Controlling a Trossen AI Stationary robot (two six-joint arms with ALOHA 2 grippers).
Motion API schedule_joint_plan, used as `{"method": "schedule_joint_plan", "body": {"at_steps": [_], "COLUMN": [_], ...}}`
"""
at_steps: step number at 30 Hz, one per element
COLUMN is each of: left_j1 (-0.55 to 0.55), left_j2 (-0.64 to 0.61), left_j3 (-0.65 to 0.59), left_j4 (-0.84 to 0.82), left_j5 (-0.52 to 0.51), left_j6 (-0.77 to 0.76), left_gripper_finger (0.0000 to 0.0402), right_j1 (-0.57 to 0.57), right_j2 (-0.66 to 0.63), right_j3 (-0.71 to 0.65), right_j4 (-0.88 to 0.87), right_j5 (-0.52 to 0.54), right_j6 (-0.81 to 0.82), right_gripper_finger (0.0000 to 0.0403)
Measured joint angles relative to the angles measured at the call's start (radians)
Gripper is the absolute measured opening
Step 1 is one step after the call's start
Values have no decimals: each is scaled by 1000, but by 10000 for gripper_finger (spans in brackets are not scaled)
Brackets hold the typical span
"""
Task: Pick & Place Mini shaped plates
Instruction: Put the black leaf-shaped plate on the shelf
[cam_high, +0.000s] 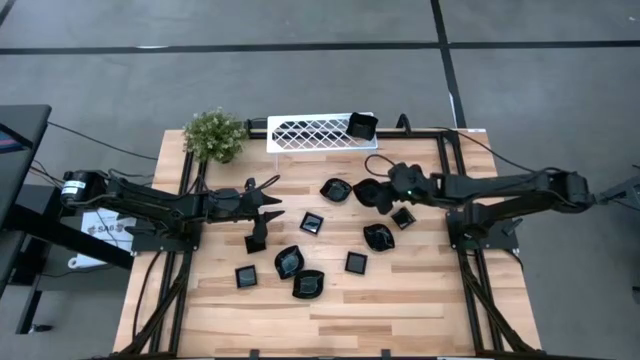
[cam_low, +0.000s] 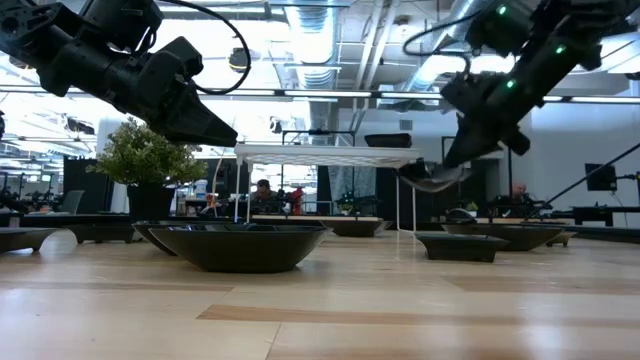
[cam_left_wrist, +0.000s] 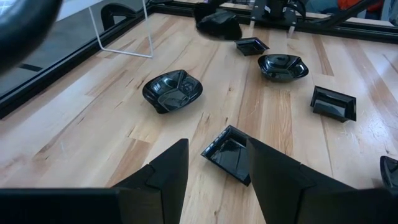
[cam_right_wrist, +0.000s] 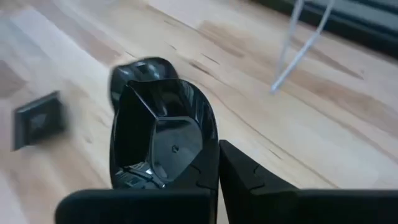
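Right gripper (cam_right_wrist: 211, 165) carries a clamped rounded mini plate (cam_right_wrist: 158, 140) above the tabletop (cam_high: 400, 300); next, the white rack (cam_high: 310, 131); left gripper (cam_left_wrist: 214, 168) hovers agape, empty

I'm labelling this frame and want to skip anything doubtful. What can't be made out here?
- Right gripper, high view: its fingers merge with the dark plate it holds.
- Dish on the white rack, high view: too small to tell its shape.
- Plates on the table's far side, low view: hidden behind the nearest bowl-like plate.
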Motion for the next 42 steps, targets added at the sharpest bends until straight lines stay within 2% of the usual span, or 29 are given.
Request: {"method": "schedule_joint_plan", "body": {"at_steps": [6,13,21,29,33,38,42], "left_j1": [0,0,0,0,0,0,0], "left_j2": [0,0,0,0,0,0,0], "left_j3": [0,0,0,0,0,0,0], "left_j4": [0,0,0,1,1,1,6], "left_j5": [0,0,0,0,0,0,0], "left_j6": [0,0,0,0,0,0,0], "left_gripper_finger": [163,163,163,163,163,163,163], "right_j1": [63,66,74,14,-36,-76,-113], "right_j2": [-31,-20,-20,-20,-20,57,160], "right_j3": [0,0,0,5,64,188,353], "right_j4": [2,29,301,679,688,657,482], "right_j5": [32,36,36,93,94,96,92], "right_j6": [0,1,-120,-285,-308,-364,-367], "right_gripper_finger": [0,0,0,0,0,0,0]}}
